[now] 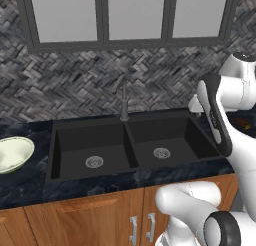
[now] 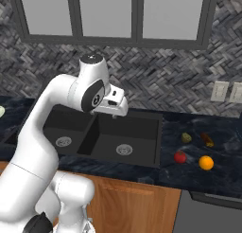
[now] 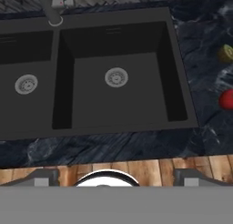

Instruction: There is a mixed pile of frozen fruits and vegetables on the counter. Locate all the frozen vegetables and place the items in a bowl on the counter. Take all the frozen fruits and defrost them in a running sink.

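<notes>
Matt black sink (image 1: 135,145) with metal drains (image 3: 116,77); marbled stone desk (image 2: 208,175), faintly glossy; wooden cabinets (image 1: 75,220); smooth, possibly ceramic bowl (image 1: 12,154)

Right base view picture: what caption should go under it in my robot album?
White arm above the black sink; red item, orange ball, olive lump and brown oblong on the counter.

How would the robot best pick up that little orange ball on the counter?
Probably from straight above, the gripper closing across the orange ball's widest middle. It is round, so any side serves, and it sits free on the counter, with the red item a little way off.
</notes>
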{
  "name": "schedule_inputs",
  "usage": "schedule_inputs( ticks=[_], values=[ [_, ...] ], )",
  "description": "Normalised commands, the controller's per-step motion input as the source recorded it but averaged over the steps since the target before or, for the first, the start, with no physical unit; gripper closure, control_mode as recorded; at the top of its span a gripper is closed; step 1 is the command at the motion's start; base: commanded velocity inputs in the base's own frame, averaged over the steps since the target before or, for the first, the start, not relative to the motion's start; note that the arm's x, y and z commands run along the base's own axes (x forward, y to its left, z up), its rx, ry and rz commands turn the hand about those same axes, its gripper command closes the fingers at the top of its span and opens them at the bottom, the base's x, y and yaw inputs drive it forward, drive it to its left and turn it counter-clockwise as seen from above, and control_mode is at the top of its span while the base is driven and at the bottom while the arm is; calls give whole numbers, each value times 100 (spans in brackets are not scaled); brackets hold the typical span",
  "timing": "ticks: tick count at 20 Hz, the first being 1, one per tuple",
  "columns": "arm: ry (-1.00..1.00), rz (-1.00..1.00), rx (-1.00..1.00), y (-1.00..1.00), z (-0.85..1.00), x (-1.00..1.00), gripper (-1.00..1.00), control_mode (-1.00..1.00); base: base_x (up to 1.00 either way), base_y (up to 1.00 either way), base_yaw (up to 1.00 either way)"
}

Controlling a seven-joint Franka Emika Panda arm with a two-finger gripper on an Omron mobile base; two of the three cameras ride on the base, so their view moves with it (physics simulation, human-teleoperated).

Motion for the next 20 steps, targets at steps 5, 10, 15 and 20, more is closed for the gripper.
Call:
schedule_inputs(
  ticks=[5, 10, 15, 20],
  values=[
    [4, -3, 0, -34, -16, 0, -100, -100, 0, 0, 0],
    [6, -4, 0, -38, -18, 0, -100, -100, 0, 0, 0],
    [6, -3, 0, -37, -20, 0, -100, -100, 0, 0, 0],
    [8, -3, 0, -34, -16, 0, -100, -100, 0, 0, 0]
  ],
)
